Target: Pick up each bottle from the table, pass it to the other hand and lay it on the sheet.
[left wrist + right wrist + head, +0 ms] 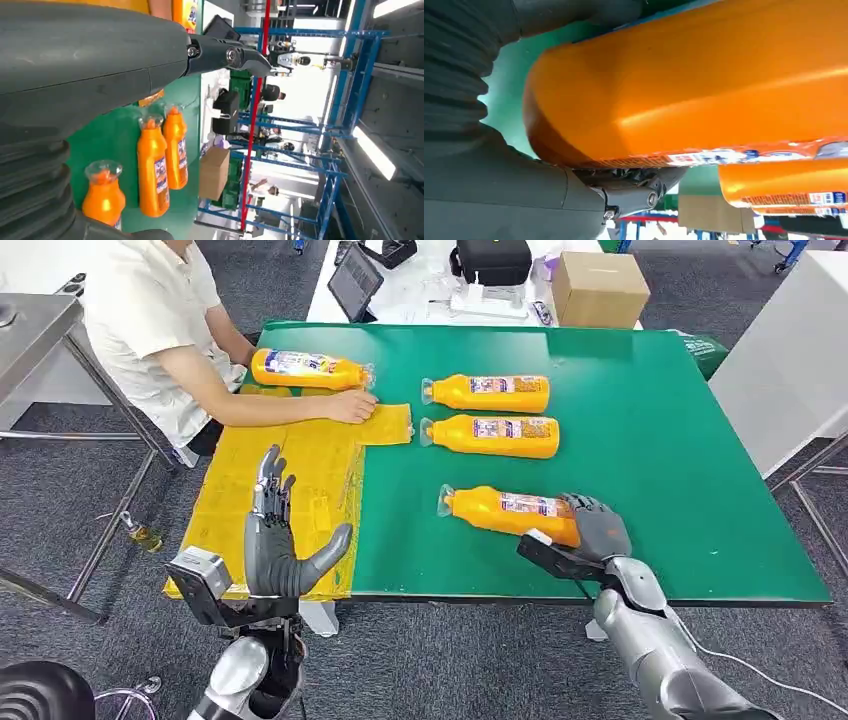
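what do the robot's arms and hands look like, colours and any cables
Both arms are silver metal. The left robot hand is dark grey with darker fingers, and a grey box-shaped module sits at its wrist. The right robot hand is grey too, with a black module at the wrist and a thin white cable trailing along the forearm.

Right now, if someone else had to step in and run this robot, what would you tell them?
Right hand grips the base of the nearest bottle, which lies on the green table.
Left hand is open, raised over the yellow sheet.
Two more bottles wait on the table.
A person's hand rests on the sheet; a fourth bottle lies behind their arm.
Still to do: lift, hand over, lay down; repeat.
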Available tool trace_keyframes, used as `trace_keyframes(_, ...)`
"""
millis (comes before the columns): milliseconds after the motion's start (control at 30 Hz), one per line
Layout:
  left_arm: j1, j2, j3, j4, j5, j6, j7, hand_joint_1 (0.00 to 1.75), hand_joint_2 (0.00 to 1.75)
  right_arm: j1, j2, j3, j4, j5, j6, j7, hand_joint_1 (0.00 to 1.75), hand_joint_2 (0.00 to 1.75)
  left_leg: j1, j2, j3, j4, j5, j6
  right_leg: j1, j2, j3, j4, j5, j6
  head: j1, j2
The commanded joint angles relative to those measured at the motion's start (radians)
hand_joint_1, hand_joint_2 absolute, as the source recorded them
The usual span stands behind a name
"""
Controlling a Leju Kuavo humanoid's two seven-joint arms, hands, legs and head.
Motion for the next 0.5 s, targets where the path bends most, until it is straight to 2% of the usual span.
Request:
trace_keyframes(33,-0.041,0.017,-0.026,0.051,0.005,-0.001,0.005,0.00,1.75,0.023,0.006,-0.002,0.082,-0.121,0.103,-0.076,1.75,1.75,0.000,-0.002,0.004,-0.002,0.000,0.001,0.001,-0.003,0.005,-0.002,-0.001,-0.002,0.000,0.000)
trace_keyframes(100,-0.041,0.018,-0.027,0.051,0.006,-0.004,0.004,0.00,1.75,0.024,0.001,0.018,0.078,-0.107,0.083,-0.077,1.75,1.75,0.001,-0.002,0.004,-0.002,0.000,0.001,0.001,-0.003,0.005,-0.002,-0.001,-0.002,0.000,0.000)
trace_keyframes(167,-0.045,0.015,-0.027,0.054,0.006,-0.003,0.003,0.00,1.75,0.029,0.021,0.002,0.056,-0.173,0.081,-0.142,1.75,1.75,0.001,-0.001,0.004,-0.001,0.000,0.001,0.001,-0.002,0.004,-0.002,-0.001,-0.002,0.000,0.000)
trace_keyframes(233,-0.046,0.004,-0.010,0.082,0.031,-0.004,0.012,0.00,1.75,0.040,0.068,-0.049,0.011,-0.298,0.132,-0.230,1.75,1.75,0.001,0.000,0.003,-0.001,0.000,0.001,0.001,-0.001,0.003,-0.002,0.000,-0.002,0.000,0.000)
trace_keyframes(267,-0.045,0.004,-0.009,0.087,0.034,-0.006,0.010,0.00,1.75,0.041,0.075,-0.046,0.007,-0.297,0.128,-0.225,1.75,1.75,0.001,0.001,0.005,-0.002,0.000,0.001,0.001,0.000,0.004,-0.002,0.000,-0.003,0.000,0.000)
trace_keyframes(333,-0.026,-0.018,0.021,0.170,0.192,-0.068,0.122,0.00,1.75,0.109,0.112,-0.055,-0.148,-0.432,0.164,-0.287,1.75,1.75,0.001,0.002,0.005,-0.002,0.000,0.001,0.002,0.000,0.004,-0.002,0.000,-0.004,0.000,0.000)
trace_keyframes(367,-0.024,-0.018,0.021,0.194,0.200,-0.081,0.100,0.00,1.75,0.123,0.116,-0.042,-0.183,-0.439,0.163,-0.267,1.75,1.75,0.001,0.003,0.005,-0.002,-0.001,0.001,0.002,0.002,0.004,-0.003,0.000,-0.003,0.000,0.000)
trace_keyframes(433,-0.016,-0.011,0.015,0.270,0.372,-0.170,0.200,0.00,1.75,0.175,0.141,-0.018,-0.311,-0.555,0.219,-0.301,1.75,1.75,0.000,0.003,0.007,-0.003,-0.001,0.001,0.001,0.001,0.005,-0.003,0.000,-0.004,0.000,0.000)
trace_keyframes(500,-0.013,-0.001,-0.002,0.329,0.432,-0.225,0.180,0.00,1.75,0.206,0.152,0.032,-0.395,-0.597,0.225,-0.275,1.75,1.75,0.000,0.004,0.007,-0.004,-0.001,0.001,0.001,0.001,0.006,-0.003,0.000,-0.004,0.000,0.000)
